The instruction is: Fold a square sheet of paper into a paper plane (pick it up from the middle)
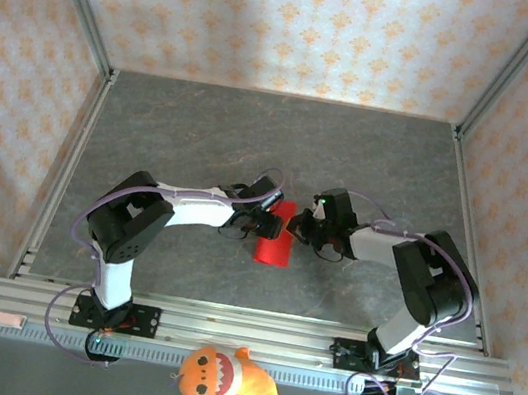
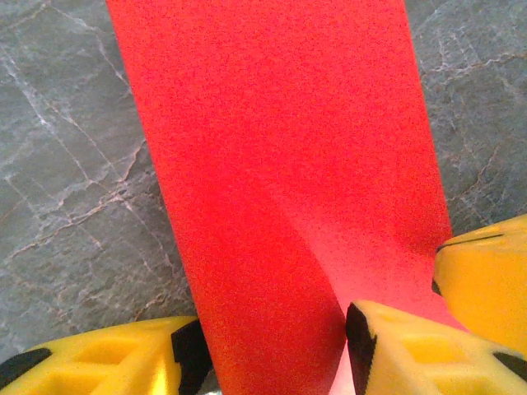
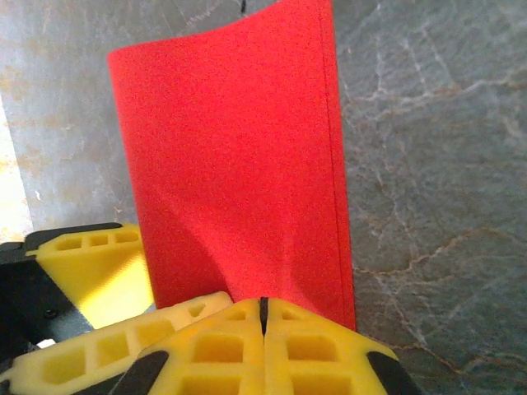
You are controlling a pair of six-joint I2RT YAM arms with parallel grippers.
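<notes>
The square sheet of paper (image 1: 274, 247) is bright red and lies folded into a strip on the grey table, between my two grippers. In the left wrist view the paper (image 2: 272, 123) narrows and buckles into a ridge. There it fills the gap between my left gripper's (image 2: 272, 350) yellow fingers, touching both pads. One of the right gripper's fingers (image 2: 486, 280) shows beside it. My right gripper (image 3: 263, 303) is shut, pinching the raised ridge of the paper (image 3: 239, 148). From above, the left gripper (image 1: 265, 221) and the right gripper (image 1: 300, 226) face each other across the strip.
An orange plush toy (image 1: 225, 381) with white teeth lies on the near side of the aluminium rail (image 1: 242, 331), between the arm bases. Patterned walls and metal posts enclose the table (image 1: 254, 135) on three sides.
</notes>
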